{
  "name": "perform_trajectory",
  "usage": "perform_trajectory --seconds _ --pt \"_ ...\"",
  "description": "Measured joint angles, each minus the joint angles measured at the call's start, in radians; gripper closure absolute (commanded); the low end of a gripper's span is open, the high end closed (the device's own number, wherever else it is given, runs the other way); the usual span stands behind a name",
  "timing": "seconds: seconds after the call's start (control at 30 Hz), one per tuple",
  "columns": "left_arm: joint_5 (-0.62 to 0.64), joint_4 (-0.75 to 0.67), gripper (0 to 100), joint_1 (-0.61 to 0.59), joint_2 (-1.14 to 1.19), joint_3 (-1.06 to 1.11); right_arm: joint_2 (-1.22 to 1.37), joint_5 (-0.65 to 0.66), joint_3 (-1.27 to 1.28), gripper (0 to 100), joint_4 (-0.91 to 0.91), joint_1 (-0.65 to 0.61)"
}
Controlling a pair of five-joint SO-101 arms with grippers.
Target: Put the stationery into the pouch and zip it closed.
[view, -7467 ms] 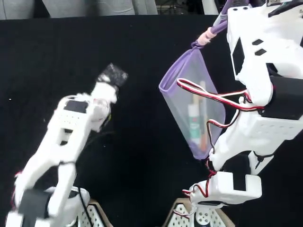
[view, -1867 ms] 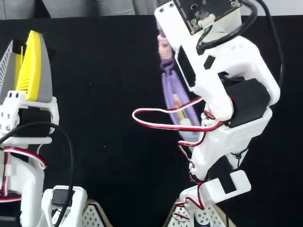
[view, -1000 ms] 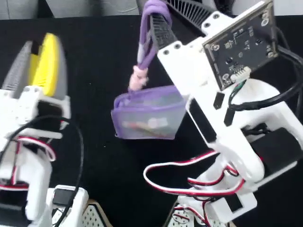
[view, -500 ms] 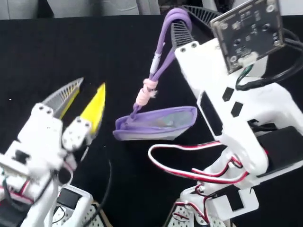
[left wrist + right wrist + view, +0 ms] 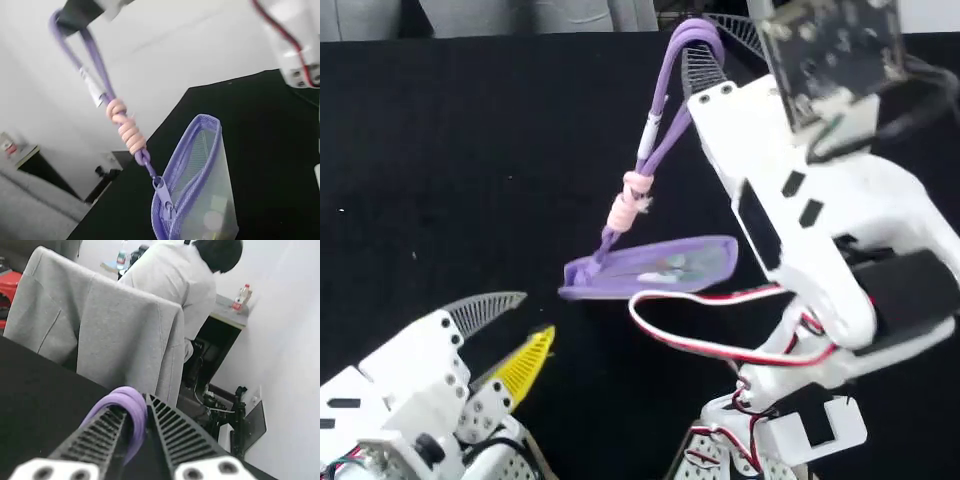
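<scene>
Left claw [image 5: 538,315] higher now; one pouch [image 5: 660,268] by one strap [image 5: 655,140] in right claw [image 5: 703,45].

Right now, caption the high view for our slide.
Right end effector hangs the purple pouch by its strap; left end effector open nearby.

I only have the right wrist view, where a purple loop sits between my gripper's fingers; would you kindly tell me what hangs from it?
Observer: The pouch hangs from that strap by its zip pull, its mouth facing up.
Operator: Thank you. Is anything inside it?
Observer: Yes, stationery shows through its see-through side.
Operator: And where is the left gripper?
Observer: The left gripper is open, off to one side of the pouch and apart from it.
</scene>
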Motion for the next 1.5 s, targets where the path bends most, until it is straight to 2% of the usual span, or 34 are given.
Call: perform_trajectory --seconds 0.1,0.2,0.33,0.47,0.7,1.07,1.4,1.5 --pt "-0.071 -0.025 85 0.020 0.000 0.066 0.000 0.000 0.020 98.8 0.000 0.000" --pt "-0.120 -0.114 85 0.023 0.002 0.183 0.000 0.000 0.029 98.8 0.000 0.000" --pt "-0.132 -0.241 85 0.023 0.003 0.313 0.000 0.000 0.031 98.8 0.000 0.000" --pt "-0.137 -0.318 85 0.023 0.003 0.339 0.000 0.000 0.031 98.8 0.000 0.000" --pt "-0.137 -0.334 85 0.023 0.002 0.339 0.000 0.000 0.031 98.8 0.000 0.000" --pt "-0.138 -0.334 85 -0.132 0.002 0.295 0.000 0.000 0.031 98.8 0.000 0.000" --pt "-0.172 -0.339 85 -0.141 0.002 0.324 0.000 0.000 0.031 98.8 0.008 0.000" --pt "-0.190 -0.388 85 -0.141 0.002 0.379 0.000 0.043 0.031 98.8 0.031 0.000"
